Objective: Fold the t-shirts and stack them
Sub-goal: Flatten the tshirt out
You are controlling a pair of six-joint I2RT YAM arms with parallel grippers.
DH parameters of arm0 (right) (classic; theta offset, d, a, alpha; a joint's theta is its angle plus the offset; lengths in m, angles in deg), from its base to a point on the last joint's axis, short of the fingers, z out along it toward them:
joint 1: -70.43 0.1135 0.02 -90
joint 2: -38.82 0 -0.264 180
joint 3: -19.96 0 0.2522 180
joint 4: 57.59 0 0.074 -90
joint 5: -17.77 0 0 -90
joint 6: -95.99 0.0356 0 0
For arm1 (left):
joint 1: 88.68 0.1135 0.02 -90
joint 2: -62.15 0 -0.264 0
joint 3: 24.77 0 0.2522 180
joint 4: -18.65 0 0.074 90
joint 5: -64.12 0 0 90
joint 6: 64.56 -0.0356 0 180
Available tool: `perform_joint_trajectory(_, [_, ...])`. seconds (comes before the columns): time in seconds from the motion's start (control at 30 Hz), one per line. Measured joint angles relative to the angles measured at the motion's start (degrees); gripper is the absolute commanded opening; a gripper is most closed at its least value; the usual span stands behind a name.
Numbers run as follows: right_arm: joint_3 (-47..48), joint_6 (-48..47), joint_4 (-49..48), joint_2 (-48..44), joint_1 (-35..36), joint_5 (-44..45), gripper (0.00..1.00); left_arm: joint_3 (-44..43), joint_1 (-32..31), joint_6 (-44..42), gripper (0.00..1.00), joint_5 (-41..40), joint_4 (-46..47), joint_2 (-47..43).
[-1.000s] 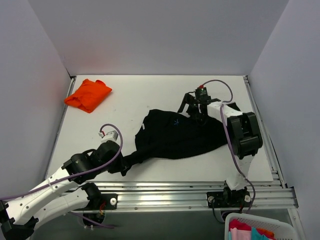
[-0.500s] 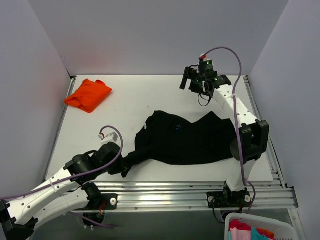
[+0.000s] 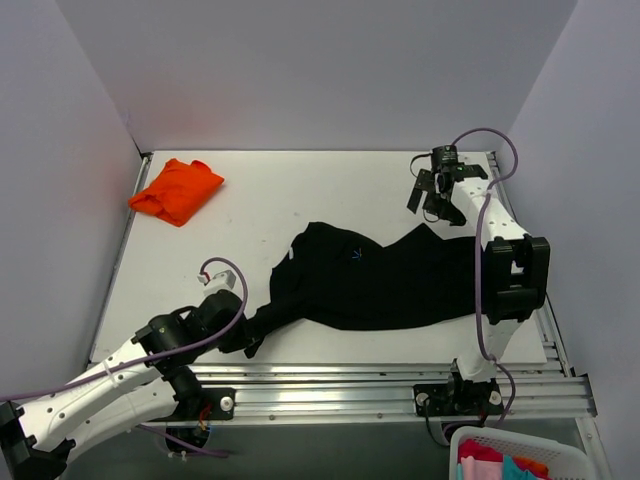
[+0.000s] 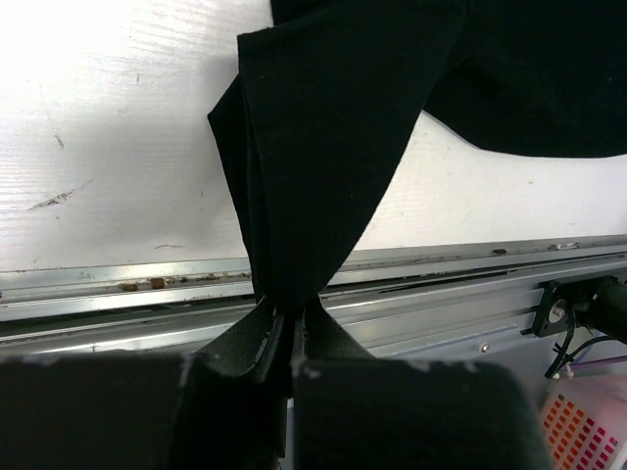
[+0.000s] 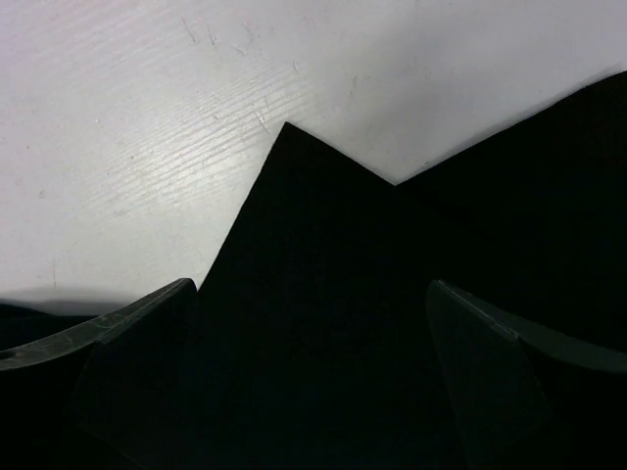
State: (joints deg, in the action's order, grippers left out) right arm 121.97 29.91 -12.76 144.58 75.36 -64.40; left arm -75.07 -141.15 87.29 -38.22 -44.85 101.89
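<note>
The black t-shirt lies spread across the centre and right of the white table in the overhead view. One narrow end is drawn out toward the lower left, and its upper right edge rises to a small peak. The left gripper sits at the lower left of that view, close to the aluminium rail along the table's near edge. Its jaws are pinched tight on the drawn-out end. In the left wrist view the cloth gathers into a folded strip that tapers down between the closed fingers, and the rest fans out toward the top of the frame.

The right gripper is at the upper right of the overhead view, just past the shirt's peak. Its jaws are spread wide and hold nothing. In the right wrist view its two fingers stand at the lower left and lower right corners, with the pointed black corner between them. They do not touch the cloth.

The orange t-shirt lies folded in the table's upper left corner, well apart from the black one. A white basket of coloured cloth sits at the lower right edge of the frame.
</note>
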Motion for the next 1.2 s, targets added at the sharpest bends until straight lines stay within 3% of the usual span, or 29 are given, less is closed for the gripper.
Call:
perform_joint_trajectory(0.17, [0.5,0.0,-0.59,0.96,0.42,0.35,0.99,1.18,0.0,0.35,0.02,0.61,1.27,-0.04])
perform_joint_trajectory(0.73, [6.36,2.8,-3.13,16.74,1.55,0.83,0.99,1.7,0.44,-0.63,0.02,1.73,2.38,-1.2])
perform_joint_trajectory(1.0, [6.67,4.48,-4.61,17.79,1.97,1.05,0.96,1.68,0.72,-0.85,0.02,1.97,0.33,-3.23])
perform_joint_trajectory(1.2, [4.31,5.05,-6.21,17.77,1.97,2.47,0.89,1.68,0.72,-1.4,0.02,2.4,0.24,-2.16])
